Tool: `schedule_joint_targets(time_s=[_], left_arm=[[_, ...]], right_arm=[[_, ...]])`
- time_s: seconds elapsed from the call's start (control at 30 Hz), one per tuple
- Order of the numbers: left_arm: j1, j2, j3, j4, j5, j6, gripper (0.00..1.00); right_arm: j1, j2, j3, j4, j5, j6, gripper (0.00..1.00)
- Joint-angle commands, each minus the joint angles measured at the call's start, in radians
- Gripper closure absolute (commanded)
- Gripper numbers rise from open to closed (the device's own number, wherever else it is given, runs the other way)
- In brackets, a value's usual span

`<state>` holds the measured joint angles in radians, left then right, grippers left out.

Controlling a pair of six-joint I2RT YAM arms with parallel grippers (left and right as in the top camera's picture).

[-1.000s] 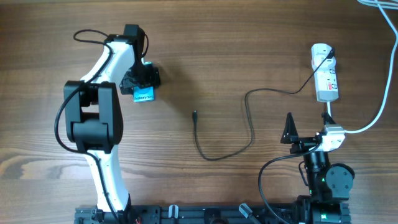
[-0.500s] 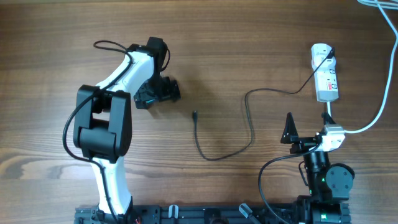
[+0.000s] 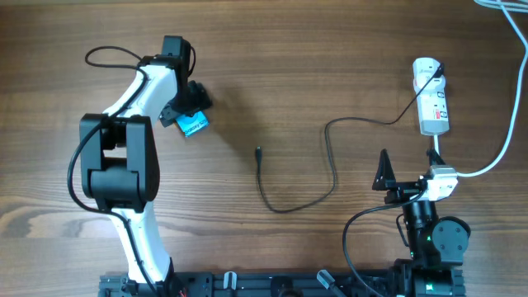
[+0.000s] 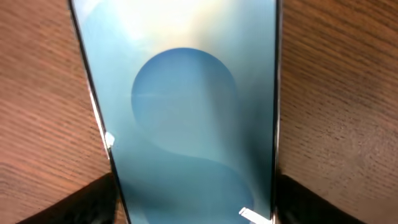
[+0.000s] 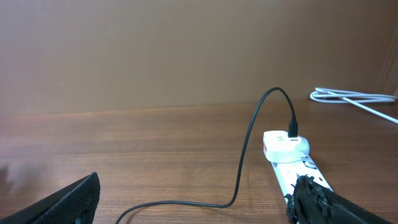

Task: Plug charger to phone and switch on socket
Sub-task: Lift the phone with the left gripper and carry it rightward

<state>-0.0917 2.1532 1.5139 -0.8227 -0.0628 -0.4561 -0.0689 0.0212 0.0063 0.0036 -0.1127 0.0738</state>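
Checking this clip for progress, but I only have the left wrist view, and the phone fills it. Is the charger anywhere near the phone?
Observer: No. Overhead, the charger tip lies loose on the table, well apart from the phone, nearer the middle.
Operator: Is its other end plugged in?
Observer: Yes. The plug sits in the end of the socket, over on the right side.
Operator: And the right gripper?
Observer: The right gripper is open and holds nothing, just short of the socket.
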Motion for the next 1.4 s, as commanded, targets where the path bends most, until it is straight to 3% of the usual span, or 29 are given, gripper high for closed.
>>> schedule_joint_targets(time_s=[0.0, 0.33, 0.5, 0.6, 0.67, 0.9, 1.0, 1.23, 1.37], left_arm=[[-0.043, 0.136, -0.071, -0.013, 0.108, 0.034, 0.22], [-0.256, 0.136, -0.071, -0.122, 0.125, 0.069, 0.21], [-0.339, 0.136, -0.071, -0.166, 0.121, 0.075, 0.15], [-0.343, 0.136, -0.070, -0.165, 0.114, 0.074, 0.11], [-0.330, 0.136, -0.070, -0.166, 0.114, 0.075, 0.00], [-0.309, 0.136, -0.070, -0.230, 0.138, 0.074, 0.00], [-0.309, 0.136, -0.070, -0.227, 0.137, 0.013, 0.00], [-0.304, 0.136, -0.070, -0.043, 0.118, -0.027, 0.00], [-0.288, 0.136, -0.070, -0.029, 0.118, -0.029, 0.00]], right_arm=[[-0.004, -0.004, -0.001, 0.004, -0.016, 0.005, 0.00], [-0.004, -0.004, -0.001, 0.004, -0.016, 0.005, 0.00], [-0.004, -0.004, -0.001, 0.005, -0.016, 0.005, 0.00], [-0.004, -0.004, -0.001, 0.005, -0.016, 0.005, 0.00], [-0.004, -0.004, -0.001, 0.005, -0.016, 0.005, 0.00], [-0.004, -0.004, -0.001, 0.004, -0.016, 0.005, 0.00], [-0.004, -0.004, -0.001, 0.004, -0.016, 0.005, 0.00], [-0.004, -0.004, -0.001, 0.005, -0.016, 0.005, 0.00], [-0.004, -0.004, -0.001, 0.005, -0.016, 0.005, 0.00]])
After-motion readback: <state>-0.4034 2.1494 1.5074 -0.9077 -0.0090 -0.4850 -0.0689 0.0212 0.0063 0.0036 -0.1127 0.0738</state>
